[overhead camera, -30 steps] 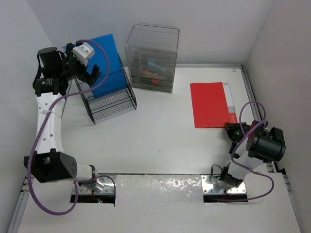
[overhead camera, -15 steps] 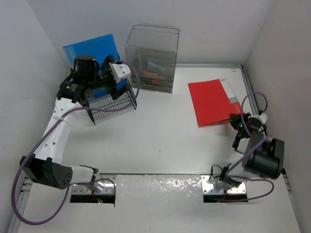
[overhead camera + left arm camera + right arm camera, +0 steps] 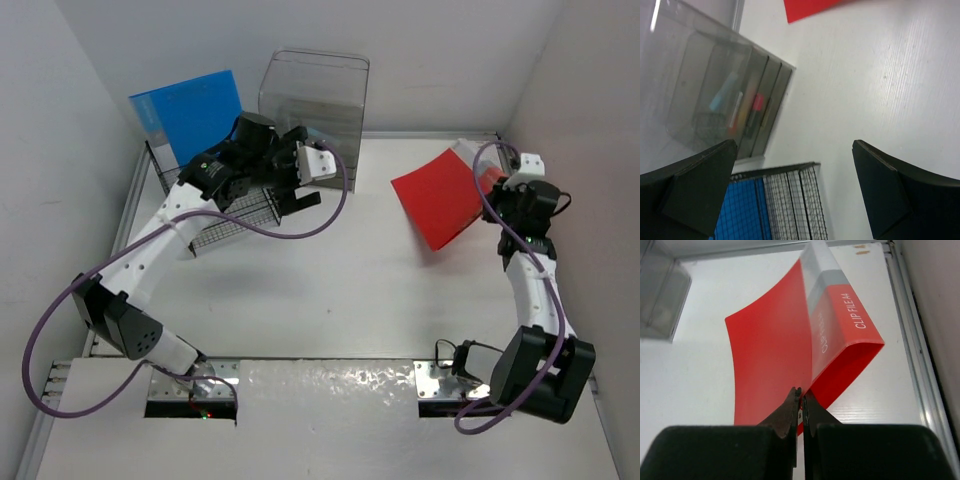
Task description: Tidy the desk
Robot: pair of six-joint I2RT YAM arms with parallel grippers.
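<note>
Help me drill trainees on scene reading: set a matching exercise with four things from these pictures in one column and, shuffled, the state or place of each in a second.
Column 1
1. red clip file
2. blue folder
3. clear drawer box
4. left jaws

Column 2
A. wide open, holding nothing
B. standing in the black wire rack
C. bent, pinched in the shut right jaws
D. coloured items inside its drawers

Pairs: 1-C, 2-B, 3-D, 4-A
</note>
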